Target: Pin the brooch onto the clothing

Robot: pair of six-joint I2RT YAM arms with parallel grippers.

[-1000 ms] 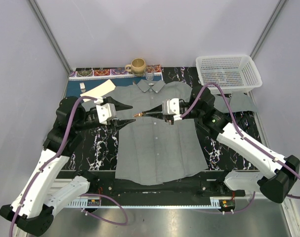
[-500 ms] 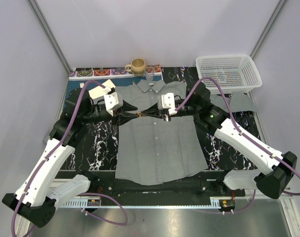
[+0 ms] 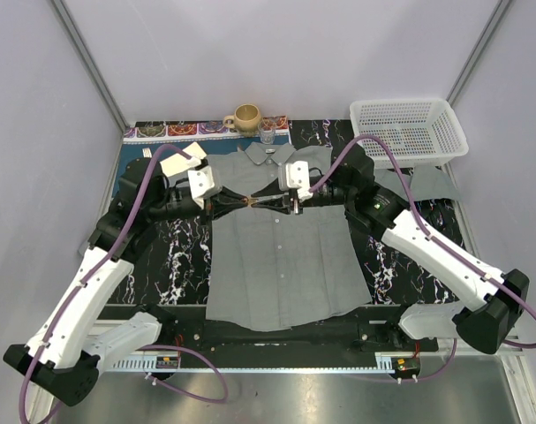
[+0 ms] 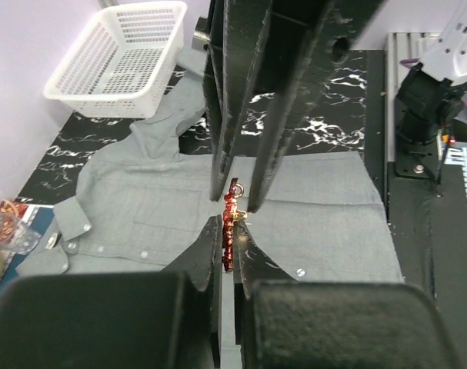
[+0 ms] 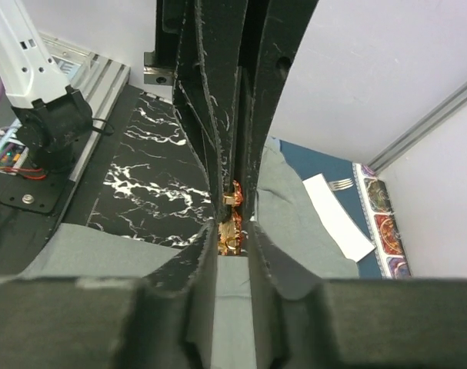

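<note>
Grippers meet tip to tip above the upper chest of the shirt point(image 3: 281, 265). The left gripper point(image 4: 228, 234) has its two fingers almost together, and they pinch the near end of the brooch point(image 4: 230, 219), a small orange-red piece that shows edge-on in the left wrist view. The right gripper point(image 5: 233, 234) comes from the opposite side. Its fingers are narrow and stand on both sides of the other end of the brooch. From the left wrist camera a thin gap shows beside the ornament, so I cannot tell if these fingers press it or only surround it.

The brooch is held in the air between the two tips, over the cloth and not on it. It is a little below the collar and to the left arm's side of the button line.

The grey shirt lies flat and face up on the black marbled table point(image 3: 170, 265), with the collar toward the far edge. Beyond the collar stand a brown mug point(image 3: 246, 117) and a small glass point(image 3: 268, 134) on a blue patterned placemat point(image 3: 162, 131). A white basket point(image 3: 418, 152) sits at the far right corner, near one sleeve.
</note>
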